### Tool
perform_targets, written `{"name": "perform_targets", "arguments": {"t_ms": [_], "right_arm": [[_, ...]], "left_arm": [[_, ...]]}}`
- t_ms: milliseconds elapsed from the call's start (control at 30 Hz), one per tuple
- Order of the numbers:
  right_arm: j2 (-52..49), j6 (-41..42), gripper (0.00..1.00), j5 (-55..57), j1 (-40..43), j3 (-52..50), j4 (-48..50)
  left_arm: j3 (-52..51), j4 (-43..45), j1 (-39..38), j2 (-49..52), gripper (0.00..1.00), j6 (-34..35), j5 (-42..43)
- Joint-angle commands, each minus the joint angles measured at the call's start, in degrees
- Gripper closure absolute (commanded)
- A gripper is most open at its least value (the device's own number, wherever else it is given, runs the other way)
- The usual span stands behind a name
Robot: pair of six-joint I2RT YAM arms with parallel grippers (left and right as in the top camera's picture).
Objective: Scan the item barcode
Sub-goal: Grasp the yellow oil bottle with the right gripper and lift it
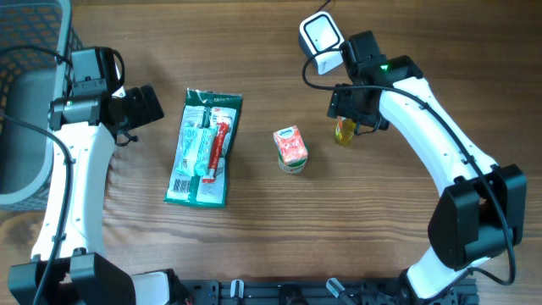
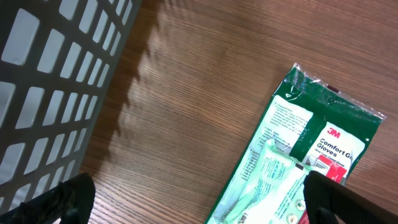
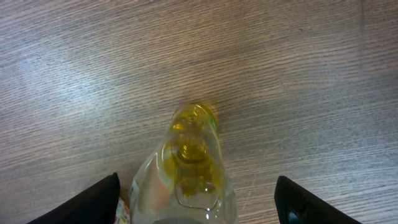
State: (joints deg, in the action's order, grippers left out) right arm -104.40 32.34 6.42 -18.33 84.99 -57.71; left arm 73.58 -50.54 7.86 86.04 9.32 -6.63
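My right tool [image 3: 196, 190] hangs over a small clear bottle [image 3: 189, 165] of yellow liquid. Its two fingers [image 3: 93, 202] stand apart on either side of the bottle. The left-hand finger in the wrist view is close to the bottle's wall, and the other shows a plain gap, so the jaws are wide and hold nothing. The bottle rests on the wooden table [image 1: 381, 237]. Its narrow end points away from my wrist camera, and I cannot tell whether it stands fully upright. From overhead, it sits just beside the right arm's wrist, toward the right of the table. The white scanner [image 1: 322, 38] is near it at the far edge, with a dark cable running off it. A small pink box on a round green and white base stands near the bottle, toward the middle of the table. Further left lies a flat green pack of gloves [image 1: 203, 148]. My left tool [image 1: 142, 106] hovers between that pack and the grey basket [image 1: 25, 93], touching neither. Its jaws are spread wide over bare wood with nothing between them, and the pack's top corner shows in its wrist view.
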Motion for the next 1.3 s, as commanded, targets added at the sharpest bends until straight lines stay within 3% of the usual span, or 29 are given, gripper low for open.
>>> {"name": "perform_targets", "arguments": {"t_ms": [0, 100, 433, 833, 933, 1067, 1267], "right_arm": [[-0.8, 0.7, 0.2, -0.5, -0.2, -0.3, 0.6], [-0.8, 0.7, 0.21, -0.5, -0.2, -0.3, 0.8], [-0.9, 0.7, 0.36, -0.5, -0.2, -0.3, -0.2], [-1.6, 0.7, 0.36, -0.6, -0.2, -0.3, -0.5], [-1.7, 0.8, 0.3, -2.2, -0.2, -0.3, -0.4], [-1.7, 0.8, 0.3, -2.2, -0.2, -0.3, -0.2], [-1.7, 0.8, 0.4, -2.3, -0.2, -0.3, -0.4]], "left_arm": [[0.0, 0.1, 0.2, 0.2, 0.0, 0.5, -0.5], [0.0, 0.1, 0.2, 0.2, 0.0, 0.5, -0.5], [0.0, 0.1, 0.2, 0.2, 0.0, 0.5, -0.5], [0.0, 0.1, 0.2, 0.2, 0.0, 0.5, -0.5], [0.0, 0.1, 0.2, 0.2, 0.0, 0.5, -0.5], [0.0, 0.1, 0.2, 0.2, 0.0, 0.5, -0.5], [0.0, 0.1, 0.2, 0.2, 0.0, 0.5, -0.5]]}}
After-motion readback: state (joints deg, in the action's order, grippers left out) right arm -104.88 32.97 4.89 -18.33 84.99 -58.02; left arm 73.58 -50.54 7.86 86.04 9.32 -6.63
